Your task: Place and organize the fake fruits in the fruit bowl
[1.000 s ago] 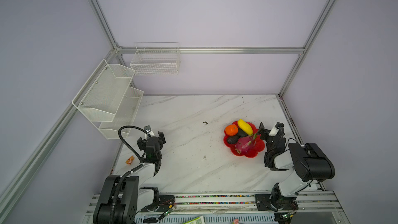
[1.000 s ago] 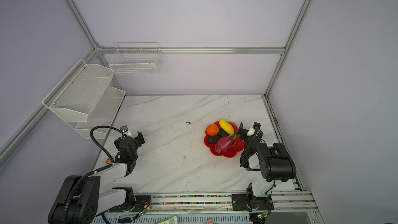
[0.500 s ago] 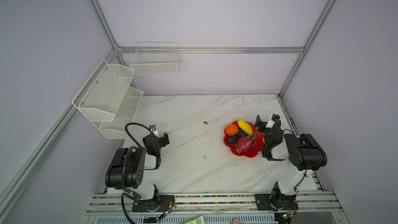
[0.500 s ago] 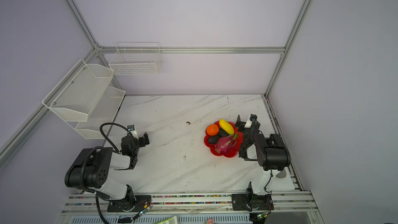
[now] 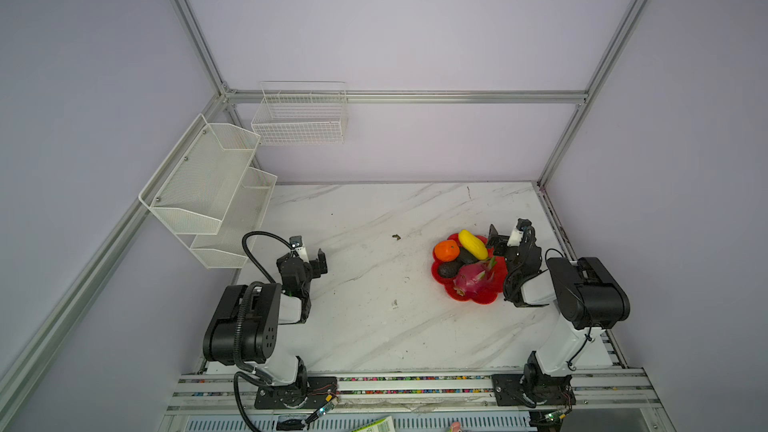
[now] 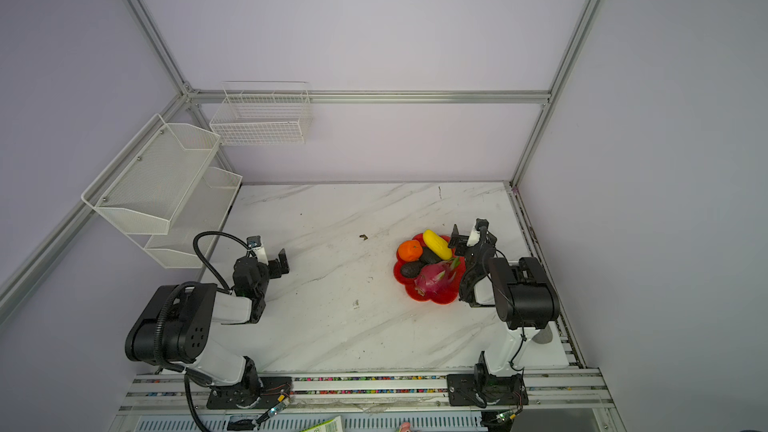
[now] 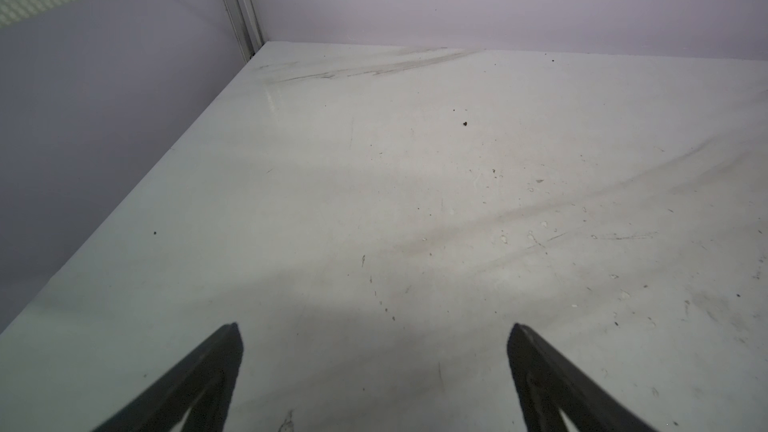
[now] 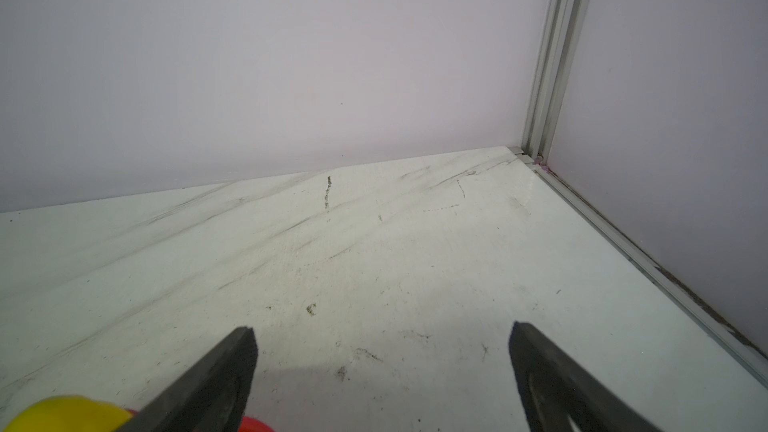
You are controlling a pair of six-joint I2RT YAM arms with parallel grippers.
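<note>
**Fruit gathered, arms idle:** Five plastic fruits sit together in a shallow glossy red bowl with a scalloped petal rim (image 5: 478, 297). It stands on the right side of the white marbled surface (image 5: 374, 326), as both top views show. A pink-magenta scaly dragon fruit (image 5: 473, 278) fills the near part of the bowl. A round orange (image 5: 446, 250) lies at the far left and a yellow oblong fruit (image 5: 472, 244) at the far edge, with two dark blackish ovals (image 5: 449, 270) wedged between them.

The right tool (image 8: 382, 326) hangs just beside the bowl's far right rim, close to the yellow fruit. Its jaws are spread wide, with only bare surface between them. The left tool (image 7: 374, 326) is well apart from the bowl, on the left side of the surface. Its jaws also stand wide and hold nothing.

White mesh baskets (image 5: 208, 184) are fixed to the left wall, and a small dark speck (image 5: 396, 237) lies mid-surface.
</note>
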